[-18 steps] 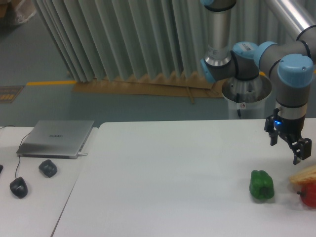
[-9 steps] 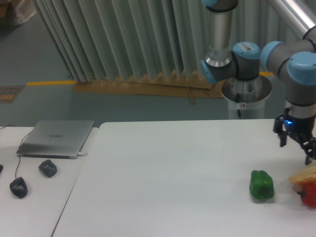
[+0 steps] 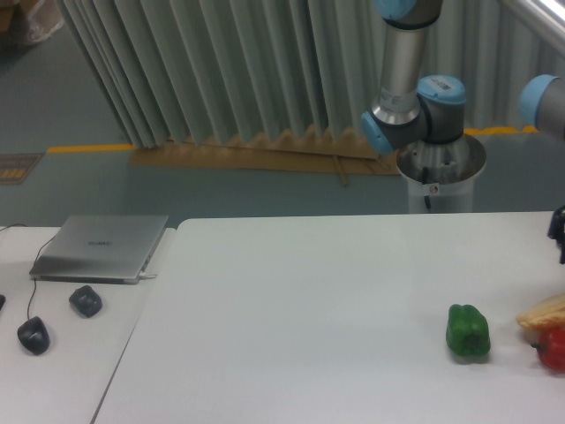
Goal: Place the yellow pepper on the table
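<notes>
The yellow pepper is out of view. The white table (image 3: 309,309) fills the lower part of the camera view. Only a dark sliver of my gripper (image 3: 560,240) shows at the right edge, above the table's far right side, and its fingers are cut off by the frame. Nothing can be seen between them. The arm's blue-and-grey joints (image 3: 415,110) rise behind the table's back edge.
A green pepper (image 3: 468,331) lies on the table at the right. Beside it at the frame edge are a red pepper (image 3: 553,349) and a pale yellowish striped thing (image 3: 542,312). A silver laptop (image 3: 101,247) and two dark mice (image 3: 86,301) sit on the left desk.
The gripper has swung right, from above the green pepper's far side to almost out of frame. The peppers have not moved.
</notes>
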